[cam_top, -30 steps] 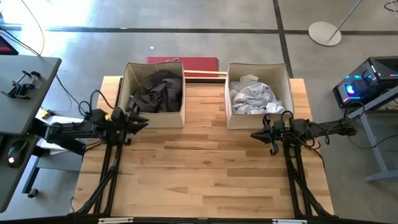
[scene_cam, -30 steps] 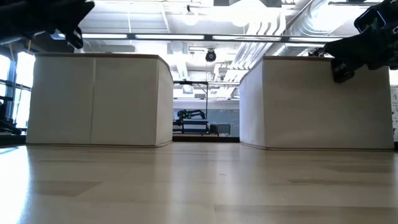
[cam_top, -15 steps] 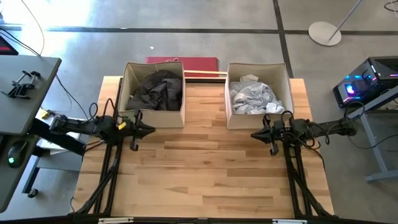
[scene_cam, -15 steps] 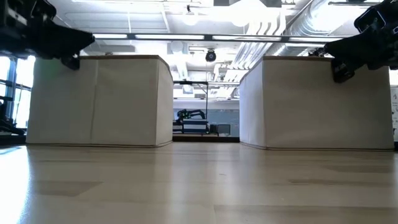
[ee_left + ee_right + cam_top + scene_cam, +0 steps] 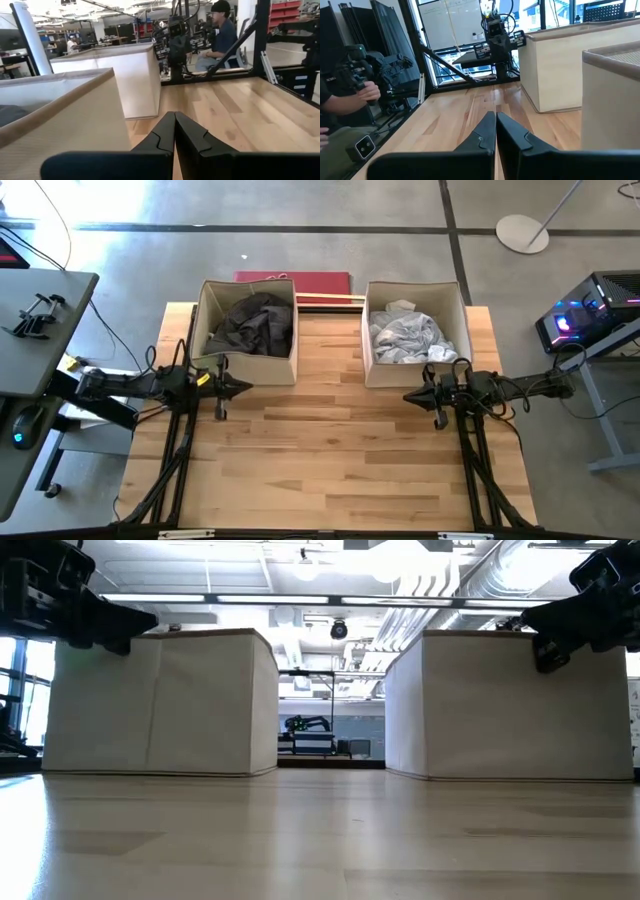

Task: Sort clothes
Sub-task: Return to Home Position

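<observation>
High view, clock directions with 12 at the far edge of the tabletop (image 5: 330, 455). The left pincer (image 5: 232, 388) hangs above the tabletop, just in front of the near wall of the left box (image 5: 258, 370), tips aimed toward 3 o'clock. In the left wrist view its two fingers (image 5: 162, 135) are pressed together tip to tip, with nothing between them. The dark clothes (image 5: 250, 325), a crumpled charcoal heap, lie inside the left box at about 12 to 1 o'clock from this pincer, apart from it, with the box wall between. The right pincer (image 5: 410, 395) sits above the tabletop in front of the right box (image 5: 400, 373), tips aimed toward 9 o'clock, so the two pincers face each other well apart across bare wood. The right wrist view shows its fingers (image 5: 482, 132) likewise pressed together and empty. The light clothes (image 5: 405, 335), white and pale grey, are bunched in the right box at about 12 o'clock from the right pincer, not touching it. In the low view both pincers sit at about box-rim height, left (image 5: 145, 622) and right (image 5: 522, 624), clear of the tabletop. Beyond the table, a seated person (image 5: 222, 32) shows in the left wrist view, and a person's hand (image 5: 367, 92) holding a dark object shows in the right wrist view.
</observation>
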### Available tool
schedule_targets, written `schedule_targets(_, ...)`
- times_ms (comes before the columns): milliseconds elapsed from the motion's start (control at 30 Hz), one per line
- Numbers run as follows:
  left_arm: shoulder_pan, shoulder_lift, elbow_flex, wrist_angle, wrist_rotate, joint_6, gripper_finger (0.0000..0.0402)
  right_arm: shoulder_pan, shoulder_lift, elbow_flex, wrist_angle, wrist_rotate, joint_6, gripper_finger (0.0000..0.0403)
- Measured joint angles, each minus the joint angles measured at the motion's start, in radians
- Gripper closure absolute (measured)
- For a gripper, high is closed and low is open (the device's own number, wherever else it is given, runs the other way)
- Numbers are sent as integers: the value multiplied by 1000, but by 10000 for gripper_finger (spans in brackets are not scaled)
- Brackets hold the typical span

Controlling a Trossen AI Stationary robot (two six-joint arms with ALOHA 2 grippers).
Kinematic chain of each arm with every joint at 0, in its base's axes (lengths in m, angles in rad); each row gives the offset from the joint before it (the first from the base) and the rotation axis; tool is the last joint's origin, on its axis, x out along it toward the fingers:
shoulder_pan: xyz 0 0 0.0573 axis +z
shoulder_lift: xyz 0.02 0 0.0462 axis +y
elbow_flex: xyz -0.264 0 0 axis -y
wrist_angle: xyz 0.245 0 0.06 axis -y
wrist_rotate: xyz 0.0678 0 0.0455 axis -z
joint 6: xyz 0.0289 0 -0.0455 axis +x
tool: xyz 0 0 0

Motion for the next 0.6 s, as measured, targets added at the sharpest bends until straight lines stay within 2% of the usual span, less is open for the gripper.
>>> schedule_targets(600, 9, 4, 1, -2, -1, -33, 399, 0, 0, 0, 0, 0, 0, 402)
